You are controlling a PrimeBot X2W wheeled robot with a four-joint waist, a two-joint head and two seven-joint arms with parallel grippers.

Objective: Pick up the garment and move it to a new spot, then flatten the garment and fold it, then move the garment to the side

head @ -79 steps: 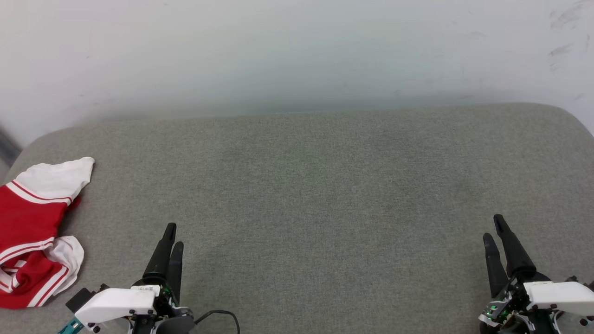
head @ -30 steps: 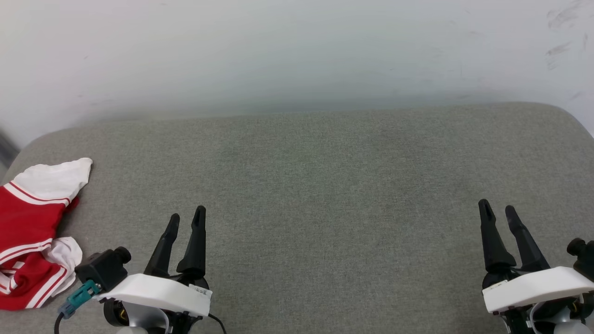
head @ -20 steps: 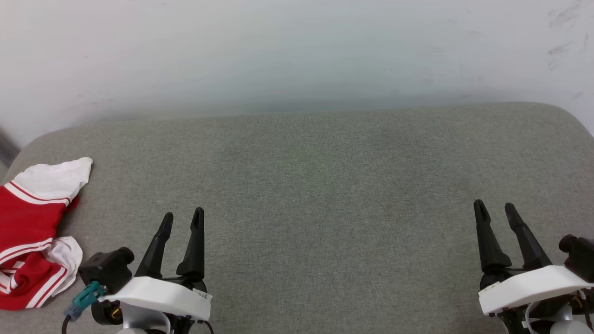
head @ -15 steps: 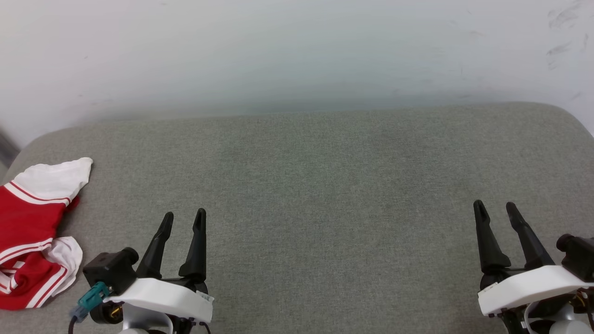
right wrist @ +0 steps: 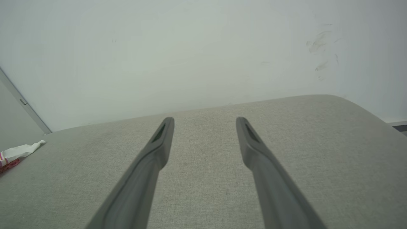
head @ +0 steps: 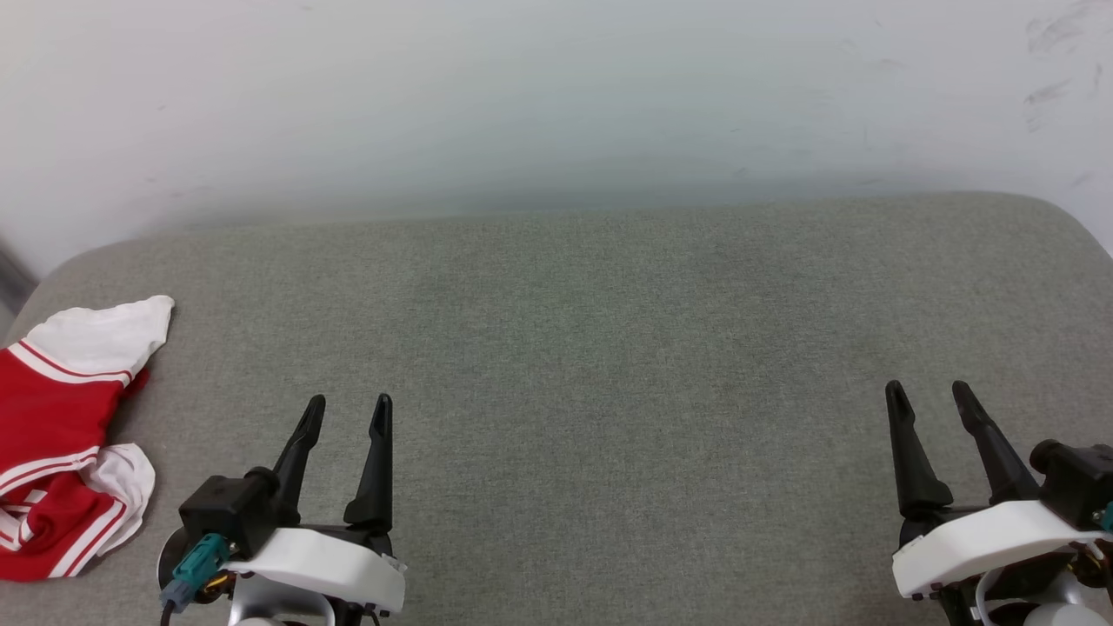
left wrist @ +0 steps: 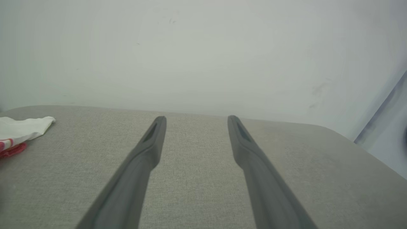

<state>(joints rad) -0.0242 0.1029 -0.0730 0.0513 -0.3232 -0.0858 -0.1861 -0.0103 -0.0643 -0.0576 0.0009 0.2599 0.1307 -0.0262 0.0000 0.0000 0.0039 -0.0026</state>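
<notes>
So, jersey (head: 52,409) lay bunched at the cushion's (head: 609,365) left edge; we had left gripper (head: 348,402) nearer, right gripper (head: 927,388) far, both spread, empty.

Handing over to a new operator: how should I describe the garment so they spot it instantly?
Start at the wide grey fabric cushion below the pale wall and go to its left edge, past the left gripper. There lies a crumpled red jersey T-shirt with white sleeves and red-white striped trim: the only colour on the grey.
</notes>
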